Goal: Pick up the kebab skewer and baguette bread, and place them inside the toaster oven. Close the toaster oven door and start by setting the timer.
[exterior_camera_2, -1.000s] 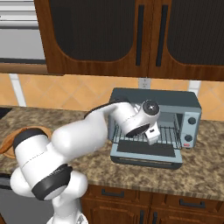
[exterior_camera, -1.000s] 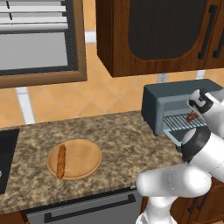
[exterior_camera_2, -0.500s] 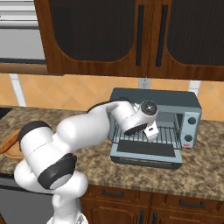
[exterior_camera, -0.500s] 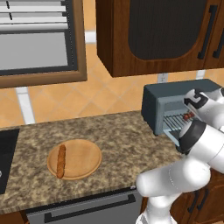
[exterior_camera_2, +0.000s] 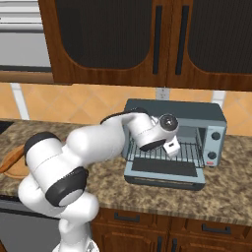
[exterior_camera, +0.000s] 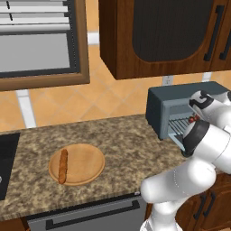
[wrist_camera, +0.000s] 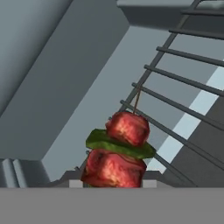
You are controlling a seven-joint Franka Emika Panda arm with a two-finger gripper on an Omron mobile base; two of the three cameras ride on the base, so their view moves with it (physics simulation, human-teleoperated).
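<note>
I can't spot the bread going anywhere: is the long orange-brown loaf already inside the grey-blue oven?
No, the long orange-brown loaf lies on the round wooden plate on the counter, far from the grey-blue oven.

Skewer (wrist_camera: pixel 119 151): red chunks, green slice. Oven (exterior_camera_2: pixel 175 142): grey-blue. Baguette (exterior_camera: pixel 62 166): orange-brown. Plate (exterior_camera: pixel 85 163): tan wood. Counter (exterior_camera: pixel 122 144): brown speckled.

The speckled granite counter (exterior_camera: pixel 117 144) runs beneath the dark wood cabinets. Well away from the fingers, far off to their left, a round wooden plate (exterior_camera: pixel 85 163) sits on the stone near the front edge, and the baguette bread (exterior_camera: pixel 62 166) lies on the plate's left side. The toaster oven (exterior_camera_2: pixel 206 123) stands on the counter right around the fingers, its door (exterior_camera_2: pixel 165 176) dropped flat just below them.
</note>
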